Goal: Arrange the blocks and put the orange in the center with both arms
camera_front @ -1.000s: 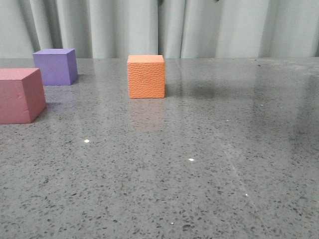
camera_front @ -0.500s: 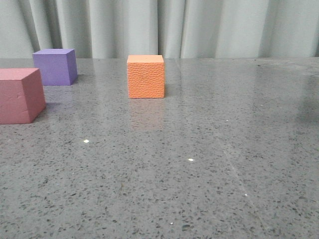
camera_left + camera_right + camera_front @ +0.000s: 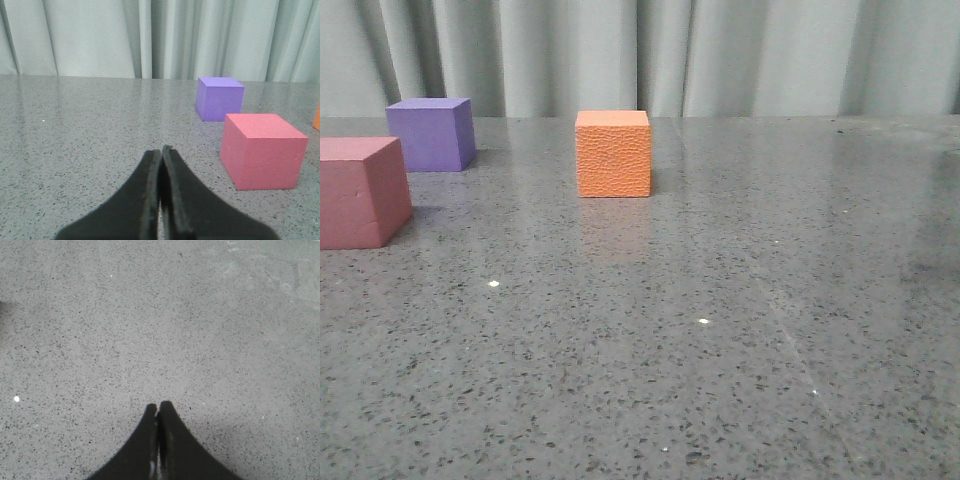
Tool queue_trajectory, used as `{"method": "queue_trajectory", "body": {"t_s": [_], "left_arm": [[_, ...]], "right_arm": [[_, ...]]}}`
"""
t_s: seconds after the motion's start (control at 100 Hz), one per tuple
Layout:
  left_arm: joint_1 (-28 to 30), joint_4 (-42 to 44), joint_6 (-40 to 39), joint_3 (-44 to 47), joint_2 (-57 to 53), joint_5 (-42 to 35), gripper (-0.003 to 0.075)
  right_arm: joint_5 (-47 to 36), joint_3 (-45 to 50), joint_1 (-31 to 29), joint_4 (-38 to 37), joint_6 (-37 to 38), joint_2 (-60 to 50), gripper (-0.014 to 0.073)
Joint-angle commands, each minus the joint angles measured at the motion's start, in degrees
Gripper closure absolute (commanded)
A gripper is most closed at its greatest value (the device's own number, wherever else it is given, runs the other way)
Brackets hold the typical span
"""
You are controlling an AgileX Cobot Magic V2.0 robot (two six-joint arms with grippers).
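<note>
My left gripper [image 3: 160,150] is closed on nothing, fingers pressed together low over the grey table [image 3: 720,330], with the pink-red cube [image 3: 262,157] just ahead to one side and the purple cube [image 3: 219,98] behind it; my right gripper [image 3: 158,407] is also closed and empty, over bare tabletop. The orange cube [image 3: 613,153] sits upright mid-table in the front view, well apart from the purple cube [image 3: 431,133] and pink-red cube [image 3: 360,191] at the left edge, not between them. All three cubes are where they were a second ago; only the dark shadow right of the orange cube has gone.
</note>
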Motion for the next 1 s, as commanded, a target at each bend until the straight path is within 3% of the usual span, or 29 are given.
{"method": "queue_trajectory", "body": {"t_s": [0.0, 0.25, 0.37, 0.49, 0.65, 0.81, 0.99], "left_arm": [[0.1, -0.4, -0.1, 3.1, -1.9, -4.7, 0.0739], [0.1, -0.4, -0.1, 3.1, -1.9, -4.7, 0.0739], [0.1, -0.4, -0.1, 3.1, -1.9, -4.7, 0.0739], [0.1, -0.4, -0.1, 3.1, -1.9, -4.7, 0.0739], [0.1, -0.4, -0.1, 3.1, -1.9, -4.7, 0.0739], [0.1, -0.4, -0.1, 3.1, -1.9, -4.7, 0.0739], [0.1, -0.4, -0.1, 3.1, -1.9, -4.7, 0.0739]], "right_arm": [[-2.1, -1.4, -0.4, -2.6, -0.4, -0.8, 0.0661], [-3.5, -1.4, -0.4, -2.6, -0.4, -0.8, 0.0661], [-10.5, -0.4, -0.9, -2.5, -1.3, -2.5, 0.0661], [-15.0, 2.1, -5.1, -1.6, -2.8, -7.1, 0.0661], [-17.2, 7.9, -15.5, 4.3, -3.4, -16.1, 0.0661], [-19.7, 16.3, -21.8, 10.5, -11.4, -27.3, 0.0661], [-30.0, 29.5, -23.7, 18.2, -22.1, -40.8, 0.0661]]}}
